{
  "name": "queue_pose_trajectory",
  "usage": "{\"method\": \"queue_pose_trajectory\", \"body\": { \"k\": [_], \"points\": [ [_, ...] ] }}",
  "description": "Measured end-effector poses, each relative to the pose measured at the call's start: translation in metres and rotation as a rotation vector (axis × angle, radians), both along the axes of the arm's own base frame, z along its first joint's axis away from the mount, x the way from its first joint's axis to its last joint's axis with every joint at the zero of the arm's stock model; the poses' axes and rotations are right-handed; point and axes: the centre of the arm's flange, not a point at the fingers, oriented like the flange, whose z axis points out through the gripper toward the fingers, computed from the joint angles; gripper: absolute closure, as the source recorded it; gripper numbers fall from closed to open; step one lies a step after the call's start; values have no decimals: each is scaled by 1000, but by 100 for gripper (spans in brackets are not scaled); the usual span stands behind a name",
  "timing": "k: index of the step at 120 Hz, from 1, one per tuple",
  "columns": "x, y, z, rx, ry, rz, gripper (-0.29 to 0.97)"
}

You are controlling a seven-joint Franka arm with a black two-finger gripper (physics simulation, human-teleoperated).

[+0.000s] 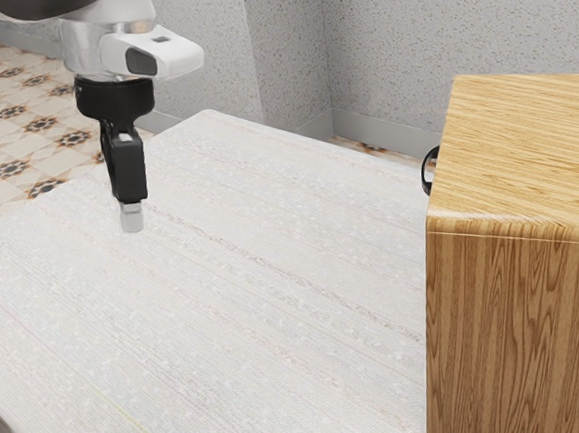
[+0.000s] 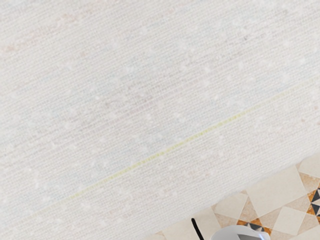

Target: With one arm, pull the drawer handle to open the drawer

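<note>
A wooden drawer cabinet (image 1: pixel 519 255) stands on the table at the exterior view's right. Part of its black handle (image 1: pixel 429 170) sticks out past the cabinet's upper left edge, on a face turned away from the camera. My gripper (image 1: pixel 131 216) hangs over the table at the exterior view's left, pointing down and a little above the surface, far from the handle. I see it edge-on, with nothing held. In the wrist view the pale table top (image 2: pixel 150 100) lies under my hand.
The pale table (image 1: pixel 262 305) stretches between the gripper and the cabinet. A thin yellow line (image 2: pixel 165 150) crosses the table top in the wrist view. Patterned floor tiles (image 2: pixel 280 200) lie beyond the table's edge. Grey walls (image 1: pixel 383 43) stand behind.
</note>
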Motion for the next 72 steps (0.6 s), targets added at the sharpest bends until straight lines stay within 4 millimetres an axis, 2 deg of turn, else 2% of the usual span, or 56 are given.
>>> {"method": "queue_pose_trajectory", "body": {
  "k": [20, 34, 47, 59, 72],
  "points": [
    [25, -14, 8, 12, -127, -141, 0],
    [17, -23, 20, 16, -178, -236, 0],
    [21, -39, 26, -33, -227, -461, 0],
    [33, -31, 32, -109, -328, -695, 0],
    [44, 3, 31, -221, -469, -865, 0]
  ]
}}
